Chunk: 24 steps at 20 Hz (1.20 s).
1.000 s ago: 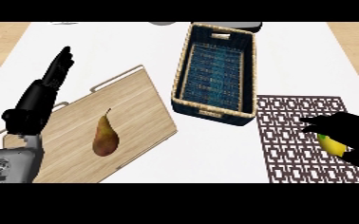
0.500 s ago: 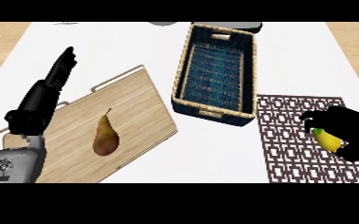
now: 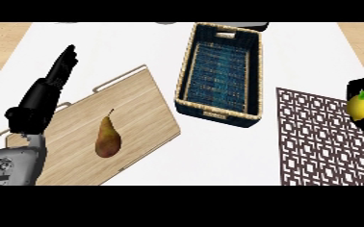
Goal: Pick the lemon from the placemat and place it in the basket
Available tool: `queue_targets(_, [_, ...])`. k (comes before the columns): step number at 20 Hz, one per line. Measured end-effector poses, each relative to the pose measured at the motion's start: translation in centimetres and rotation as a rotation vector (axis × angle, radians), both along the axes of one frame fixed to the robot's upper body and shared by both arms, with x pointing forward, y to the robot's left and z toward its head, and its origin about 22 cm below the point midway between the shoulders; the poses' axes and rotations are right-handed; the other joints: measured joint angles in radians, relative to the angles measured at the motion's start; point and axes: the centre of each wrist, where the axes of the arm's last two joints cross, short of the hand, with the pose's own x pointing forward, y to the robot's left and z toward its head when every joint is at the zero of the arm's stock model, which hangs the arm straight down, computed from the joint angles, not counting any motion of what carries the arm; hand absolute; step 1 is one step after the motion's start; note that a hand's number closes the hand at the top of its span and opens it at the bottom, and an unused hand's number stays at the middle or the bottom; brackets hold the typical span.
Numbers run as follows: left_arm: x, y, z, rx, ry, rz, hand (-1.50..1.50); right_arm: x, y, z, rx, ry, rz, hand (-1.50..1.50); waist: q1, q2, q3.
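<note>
— So, where is the lemon [image 3: 356, 106]?

— At the far right edge, partly cut off by the frame. It is yellow, and the right hand [image 3: 353, 87] is wrapped round it: black fingers show above and below it. Little of that hand shows.

— Is it on the mat [image 3: 320, 139]?

— It shows just beyond the mat's upper right corner, at the edge of the view. Whether it touches the mat I cannot tell. The mat itself is dark brown with a lattice pattern and lies flat on the white counter [image 3: 128, 48].

— And the basket [image 3: 186, 84]?

— Left of the mat, near but apart from it. It is long and woven, with a pale rim, a dark blue inside and a handle slot at its far end. Nothing lies in it.

— What about the left hand [image 3: 50, 89]?

— It rests at the left, open, its fingers straight and close together, pointing away up the counter. It holds nothing.

— Anything else?

— A wooden board [image 3: 142, 110] lies slantwise between that hand and the basket, with a brownish pear [image 3: 107, 137] on it, stem pointing away. The grey left forearm [image 3: 18, 166] shows in the lower left corner.
</note>
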Motion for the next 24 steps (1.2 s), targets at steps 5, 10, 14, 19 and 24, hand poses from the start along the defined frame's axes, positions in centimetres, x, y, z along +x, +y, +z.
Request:
queue_targets(5, [-0.2, 0.4, -0.2, 0.001, -0.005, 0.009, 0.0, 1.8, -0.1, 4.0, 0.106, -0.249, -0.111, 1.5, -0.004, -0.003, 0.001])
queue_targets(10, [-0.1, 0.7, -0.2, -0.001, 0.006, 0.018, 0.0, 3.5, 0.6, 9.7, 0.382, -0.521, -0.088, 1.5, -0.013, -0.009, 0.001])
queue_targets(14, [0.0, 0.9, -0.3, 0.003, 0.012, 0.025, 0.0, 4.6, 2.5, 15.0, 0.584, -0.647, -0.008, 1.5, -0.019, -0.013, -0.001])
queue_targets(19, [-0.3, 0.8, -0.2, 0.005, 0.005, 0.016, 0.0, 4.5, 5.2, 22.6, 0.684, -0.702, 0.098, 1.5, -0.013, -0.012, -0.001])
queue_targets(24, [-0.2, 0.5, -0.3, 0.004, 0.007, 0.014, 0.0, 4.5, 9.3, 28.1, 0.777, -0.66, 0.168, 1.5, -0.011, -0.011, -0.001])
